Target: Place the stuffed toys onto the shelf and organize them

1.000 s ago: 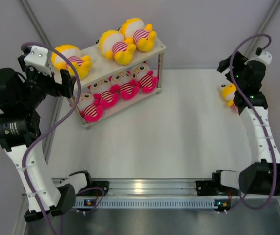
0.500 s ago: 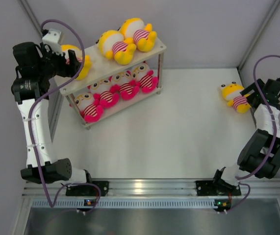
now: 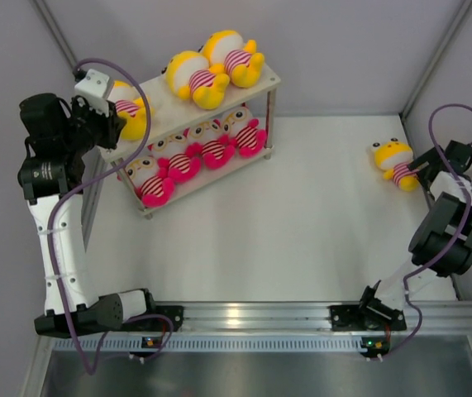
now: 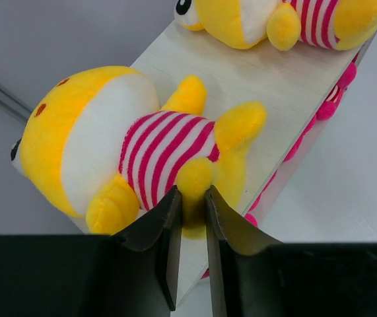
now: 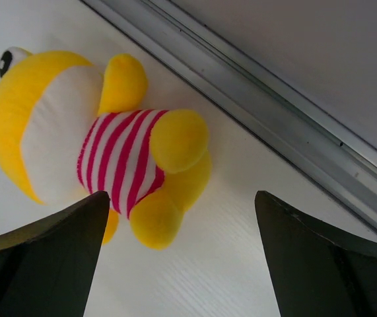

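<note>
The shelf (image 3: 262, 83) stands at the back left. Its top board (image 4: 261, 86) carries three yellow stuffed toys: one at the left end (image 3: 132, 107) and two further right (image 3: 193, 78) (image 3: 231, 56). Several pink stuffed toys (image 3: 202, 149) fill the lower tier. My left gripper (image 3: 112, 124) (image 4: 193, 195) is shut on one yellow foot of the left-end toy (image 4: 142, 152), which lies on its back on the board. Another yellow toy (image 3: 394, 161) (image 5: 119, 148) lies on the table at the far right. My right gripper (image 3: 424, 165) (image 5: 180, 198) stands open just beside its feet, not touching it.
A metal frame rail (image 5: 274, 112) runs along the table's right edge, close behind the lone toy. The arms' mounting rail (image 3: 252, 318) spans the near edge. Purple cables loop from both wrists. Grey walls close in the back and sides.
My left gripper has closed on the foot of the left-end yellow toy. The right arm has swung out and come down beside the toy on the table, its jaws staying open.
</note>
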Controlling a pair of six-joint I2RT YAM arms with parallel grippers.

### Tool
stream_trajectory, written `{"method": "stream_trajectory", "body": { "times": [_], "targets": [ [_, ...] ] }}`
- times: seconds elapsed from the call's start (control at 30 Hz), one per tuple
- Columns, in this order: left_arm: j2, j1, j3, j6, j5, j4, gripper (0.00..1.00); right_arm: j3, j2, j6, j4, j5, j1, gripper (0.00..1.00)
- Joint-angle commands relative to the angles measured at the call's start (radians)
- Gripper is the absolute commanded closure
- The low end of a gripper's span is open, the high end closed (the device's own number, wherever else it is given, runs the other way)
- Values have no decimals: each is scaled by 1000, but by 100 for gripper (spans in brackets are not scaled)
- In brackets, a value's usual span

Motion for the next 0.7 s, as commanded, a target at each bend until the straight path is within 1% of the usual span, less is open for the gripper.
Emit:
{"method": "stream_trajectory", "body": {
  "times": [0.0,0.07,0.1,0.17,0.27,0.3,0.33,0.37,0.4,0.43,0.5,0.53,0.6,0.63,0.67],
  "targets": [
    [-20,-3,-21,47,-38,45,76,24,58,9,97,9,-4,9],
    [-28,-3,-28,57,-57,44,75,42,109,2,125,-23,-4,10],
    [-29,-3,-28,55,-60,42,75,53,126,-1,126,-88,-4,11],
    [-32,-3,-28,51,-57,44,73,78,173,11,120,-118,-4,12],
    [-38,-3,-28,46,-46,38,70,55,207,41,163,-138,-3,15],
    [-38,-3,-27,49,-36,35,68,41,216,51,189,-155,-3,16],
    [-38,-3,-27,49,-28,27,64,38,233,54,189,-167,-3,19],
    [-40,-3,-27,52,-16,19,54,36,244,54,224,-192,-3,21],
    [-41,-3,-28,58,-2,16,52,29,253,54,234,-201,-3,25],
    [-43,-3,-30,57,1,13,48,22,262,52,248,-212,-3,35],
    [-43,-1,-30,57,1,6,42,-14,260,60,286,-227,-3,46],
    [-46,-3,-28,58,0,3,40,-28,253,63,325,-232,-3,54],
    [-49,-3,-21,58,-3,-13,38,-60,244,66,361,-245,-3,66],
    [-49,-1,-15,60,-5,-19,37,-68,241,66,390,-250,-3,80],
    [-52,-1,-11,60,-11,-25,37,-76,237,68,399,-253,-3,91]
  ]
}}
